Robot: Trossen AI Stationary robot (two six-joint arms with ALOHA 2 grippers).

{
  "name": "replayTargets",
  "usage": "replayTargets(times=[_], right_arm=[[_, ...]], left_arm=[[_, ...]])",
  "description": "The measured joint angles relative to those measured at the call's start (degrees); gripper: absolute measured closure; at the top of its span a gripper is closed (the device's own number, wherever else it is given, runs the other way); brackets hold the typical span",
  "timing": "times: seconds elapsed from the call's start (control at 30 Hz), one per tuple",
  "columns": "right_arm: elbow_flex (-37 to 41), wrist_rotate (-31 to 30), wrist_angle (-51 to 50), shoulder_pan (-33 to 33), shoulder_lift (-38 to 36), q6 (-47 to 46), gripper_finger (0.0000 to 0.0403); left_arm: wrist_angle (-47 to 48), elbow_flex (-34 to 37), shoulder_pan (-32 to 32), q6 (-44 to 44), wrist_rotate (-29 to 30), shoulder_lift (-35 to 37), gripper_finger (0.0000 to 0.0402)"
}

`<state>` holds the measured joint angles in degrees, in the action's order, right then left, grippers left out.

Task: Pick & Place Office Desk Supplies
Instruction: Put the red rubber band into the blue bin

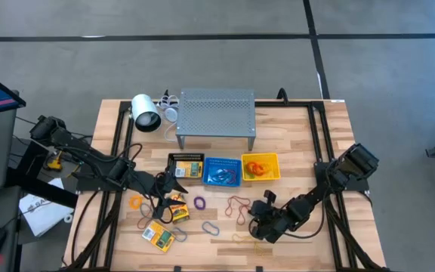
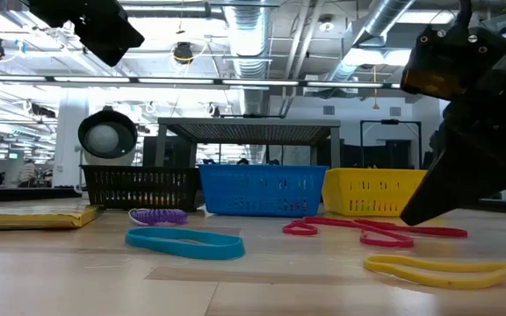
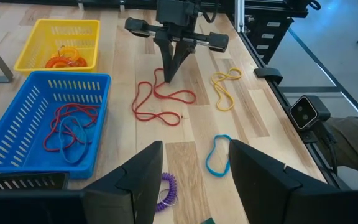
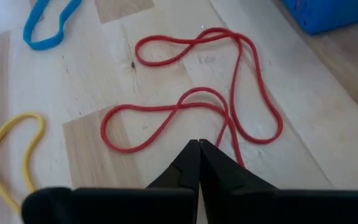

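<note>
Right gripper, pressed together, pinches the red band loop; left gripper spread.

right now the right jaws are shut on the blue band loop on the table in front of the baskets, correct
Not quite: the right gripper is shut on the red band loop, not the blue band loop, which lies apart, untouched. The right wrist view shows it; the rest holds.

Overhead and low table-level views share the red band loop.
</note>
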<state>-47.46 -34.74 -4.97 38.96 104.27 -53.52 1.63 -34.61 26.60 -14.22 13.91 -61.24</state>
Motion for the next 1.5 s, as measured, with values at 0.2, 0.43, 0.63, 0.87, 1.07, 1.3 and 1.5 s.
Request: replayTargets(times=[0.2, 0.43, 0.63, 0.87, 1.07, 1.3, 1.5], right_arm=[[0.0, 0.0, 1.3, -0.1, 0.0, 2.3, 0.0402], [0.0, 0.2, 4.2, -0.1, -0.1, 4.6, 0.0382], [0.0, 0.3, 4.1, -0.1, -0.1, 4.1, 0.0314], [0.0, 0.3, 2.6, -0.1, -0.1, 3.3, 0.0268], [0.0, 0.2, -2.2, -0.1, -0.1, -0.8, 0.0262], [0.0, 0.2, -2.3, -0.2, -0.1, -0.7, 0.0269], [0.0, 1.1, -2.6, -0.2, 0.0, -0.5, 0.0278]], left_arm=[[0.0, 0.0, 0.0, 0.0, 0.0, 0.0, 0.0221], [0.0, 0.0, 0.0, 0.0, -0.2, 0.0, 0.0221], [0.0, 0.0, 0.0, 0.0, -0.2, 0.0, 0.0221], [0.0, 0.0, 0.0, 0.0, -0.2, 0.0, 0.0221], [0.0, 0.0, 0.0, 0.0, 0.1, 0.0, 0.0221], [0.0, 0.0, 0.0, 0.0, 0.1, 0.0, 0.0221], [0.0, 0.0, 0.0, 0.0, 0.0, 0.0, 0.0221]])
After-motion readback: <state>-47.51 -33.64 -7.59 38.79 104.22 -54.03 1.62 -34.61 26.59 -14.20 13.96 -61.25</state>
